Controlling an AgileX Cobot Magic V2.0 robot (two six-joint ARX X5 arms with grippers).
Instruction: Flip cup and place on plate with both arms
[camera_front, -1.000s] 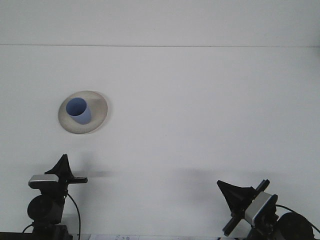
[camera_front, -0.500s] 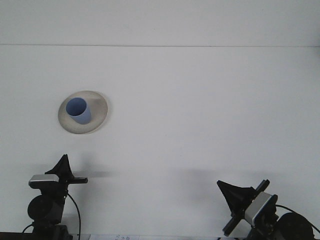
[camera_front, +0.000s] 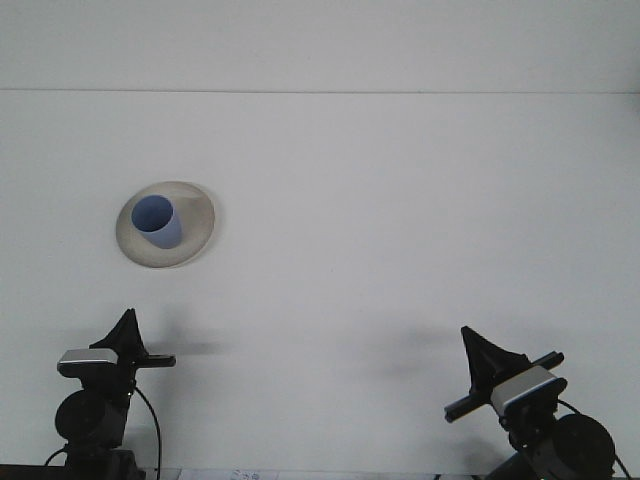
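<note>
White table fills almost the whole front view, plain and matte, with a faint horizontal line across the far part where it meets a paler band of wall. On the left half of the table sits a round, pale grey plate, and a blue cup stands on it mouth-up, its open rim facing the camera and its body leaning slightly toward the lower right in the picture. The cup rests a little left of the plate's middle, so more bare plate shows on its right side. Both arms are low at the near edge, well apart from the plate and from each other. The left gripper is near the bottom left corner: a dark pointed shape above a grey camera block and a thin black crossbar, with a round black joint and a cable below it. It holds nothing, but from this angle I cannot tell how far its fingers stand apart. The right gripper is near the bottom right, tilted, its dark pointed tip aimed up and to the left, with a grey block and a slanted black bar behind it. It too is empty, and its opening cannot be made out. Soft shadows lie on the table just beyond each gripper.
</note>
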